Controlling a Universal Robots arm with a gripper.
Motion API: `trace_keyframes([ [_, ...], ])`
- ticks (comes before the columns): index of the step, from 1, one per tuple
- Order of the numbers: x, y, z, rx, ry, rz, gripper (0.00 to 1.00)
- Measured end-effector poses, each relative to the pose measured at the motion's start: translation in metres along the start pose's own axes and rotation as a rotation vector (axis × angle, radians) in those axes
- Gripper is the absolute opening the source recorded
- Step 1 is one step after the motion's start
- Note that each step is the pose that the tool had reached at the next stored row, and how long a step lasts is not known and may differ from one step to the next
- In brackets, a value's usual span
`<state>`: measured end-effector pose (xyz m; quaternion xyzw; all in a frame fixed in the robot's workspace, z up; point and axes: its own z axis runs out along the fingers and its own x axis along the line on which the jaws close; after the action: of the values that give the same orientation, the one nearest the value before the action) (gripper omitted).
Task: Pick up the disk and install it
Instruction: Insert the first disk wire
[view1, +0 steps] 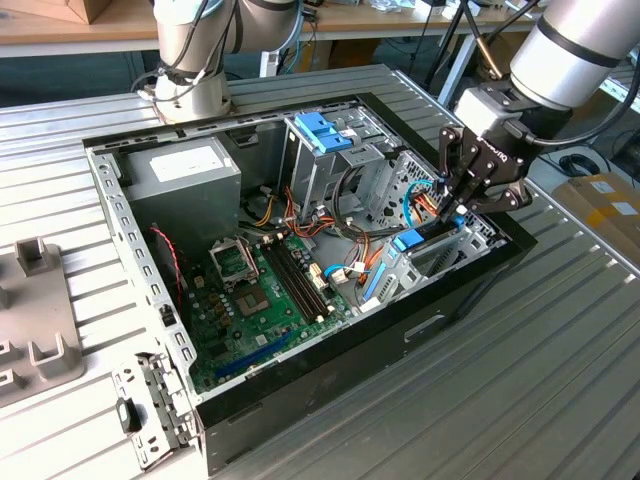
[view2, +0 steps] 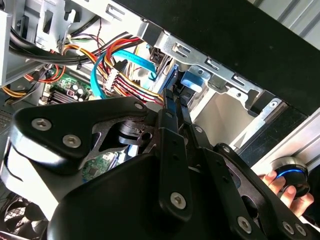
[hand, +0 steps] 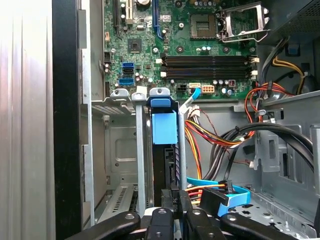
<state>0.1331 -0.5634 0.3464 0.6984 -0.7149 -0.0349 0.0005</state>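
Over at the front corner of the case: that's where the gripper (view1: 462, 205) is, on the exterior view's right, reaching down into the open computer case (view1: 330, 385), which lies on its side on the ribbed metal table (view1: 520, 380).
Gripper state: looks clamped. In both wrist views the two fingers sit tight on a thin dark edge, with no gap I can make out.
What it's pinching: the disk (hand: 164, 127), held by its narrow end so it hangs on edge. Makes sense to me, since that's the only way it fits a slot this slim.
Disk location: standing upright in the drive bay (hand: 117, 150) between the metal rails, blue carrier end pointing toward the motherboard (hand: 200, 60). Seems well down in the slot, but I can't tell if it's fully seated.
Cables: the orange, yellow and black bundle (hand: 220, 140) sits just beside the bay, apart from the disk as far as I can see.
Not the target: the grey power supply box (view1: 185, 175) and the blue handle (view1: 322, 130) on the drive cage, both well apart from the gripper.
Extra: a person's fingers (view2: 277, 182) rest on a round blue-ringed knob (view2: 292, 175) outside the case.
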Motion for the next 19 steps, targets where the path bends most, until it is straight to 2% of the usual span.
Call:
trace_keyframes([
  [19, 0.0001, 0.0016, 0.0016, 0.0000, -0.0003, 0.000, 0.17],
])
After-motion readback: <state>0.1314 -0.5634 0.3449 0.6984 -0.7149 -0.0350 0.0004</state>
